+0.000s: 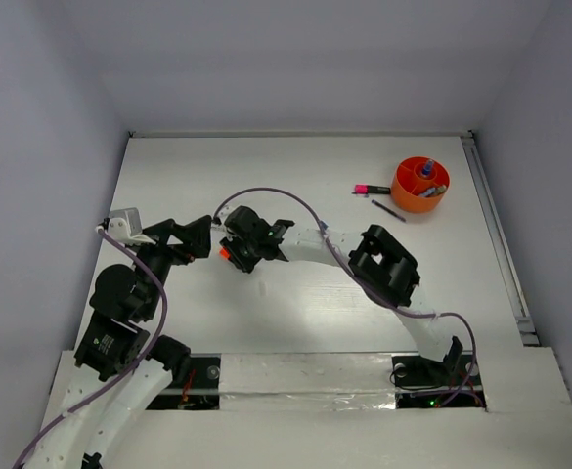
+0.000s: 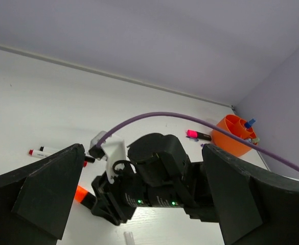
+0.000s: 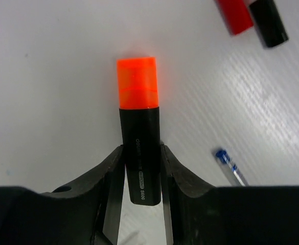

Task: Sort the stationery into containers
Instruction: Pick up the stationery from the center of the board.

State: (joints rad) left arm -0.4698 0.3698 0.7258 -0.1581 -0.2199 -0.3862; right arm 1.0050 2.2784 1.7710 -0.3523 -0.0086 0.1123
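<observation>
My right gripper [image 3: 141, 155] is shut on a black highlighter with an orange cap [image 3: 138, 109], held low over the white table; I cannot tell whether it touches. It also shows in the top view [image 1: 225, 253] and the left wrist view [image 2: 81, 193]. My left gripper [image 1: 203, 237] is open and empty, just left of the right gripper [image 1: 235, 249]. The orange cup [image 1: 420, 184] stands at the far right with several items in it; it also shows in the left wrist view [image 2: 234, 137]. A pink marker [image 1: 372, 189] and a dark pen [image 1: 388, 210] lie next to it.
A red piece [image 3: 233, 14] and a black piece [image 3: 268, 23] lie beyond the highlighter. A clear pen with a blue tip [image 3: 231, 166] lies to its right. A white marker with a red end [image 2: 43, 151] lies on the table. Purple cables [image 1: 276, 195] arc over the arms.
</observation>
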